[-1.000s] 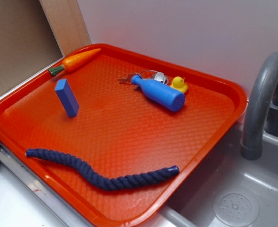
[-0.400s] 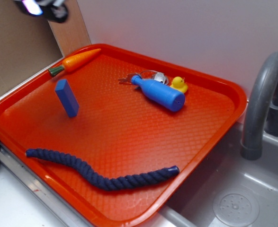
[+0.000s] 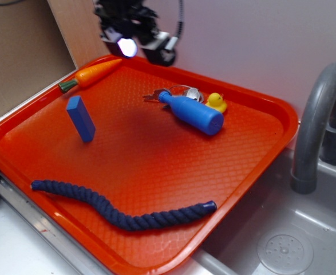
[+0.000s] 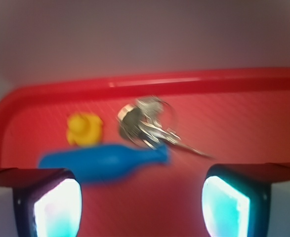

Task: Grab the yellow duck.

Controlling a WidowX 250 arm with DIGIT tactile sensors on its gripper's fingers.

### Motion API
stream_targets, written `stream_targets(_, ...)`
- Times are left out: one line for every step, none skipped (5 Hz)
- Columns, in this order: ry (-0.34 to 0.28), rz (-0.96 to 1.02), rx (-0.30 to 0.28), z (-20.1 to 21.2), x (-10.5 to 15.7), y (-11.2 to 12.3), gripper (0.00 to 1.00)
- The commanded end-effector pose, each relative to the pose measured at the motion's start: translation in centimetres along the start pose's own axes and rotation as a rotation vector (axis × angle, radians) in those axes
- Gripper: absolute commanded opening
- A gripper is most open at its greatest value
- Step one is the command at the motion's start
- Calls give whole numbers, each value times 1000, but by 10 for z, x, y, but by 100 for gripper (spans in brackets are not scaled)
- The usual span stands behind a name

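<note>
Orange tray (image 3: 156,172) fills the frame, a grey sink and faucet (image 3: 319,126) off at the right edge, pale wall behind. Up top, left of centre, the gripper (image 3: 138,48) hangs over the tray's far rim, and the wrist view shows its fingers (image 4: 46,200) spread wide with nothing between them. There's the target: the yellow duck (image 3: 216,102), upper right of the tray, tucked just behind the wide end of the blue bottle (image 3: 192,113), apparently touching it. A bunch of keys (image 3: 182,93) lies beside the bottle's neck, close to the duck. From the wrist, blurred, the duck (image 4: 84,129) sits left of centre, beyond the bottle (image 4: 105,162).

It looks like a light, squashy little thing, smooth and rounded, so likely to squirt out of a sloppy pinch. Best bet is the round body, low down, jaws closing across its sides, not the head. The bottle crowds one flank, so a finger needs to slip in carefully.
</note>
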State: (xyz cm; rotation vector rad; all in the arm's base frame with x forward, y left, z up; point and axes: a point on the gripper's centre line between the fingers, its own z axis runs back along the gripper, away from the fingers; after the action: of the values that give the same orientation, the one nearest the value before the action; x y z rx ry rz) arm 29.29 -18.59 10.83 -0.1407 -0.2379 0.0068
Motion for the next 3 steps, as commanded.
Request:
stream_targets(-43, -92, -6, -30, 23, -71, 100)
stream_targets(-21, -147, -6, -47, 26, -84, 100)
stream_targets(78, -212, 6, -81, 1, -78, 78)
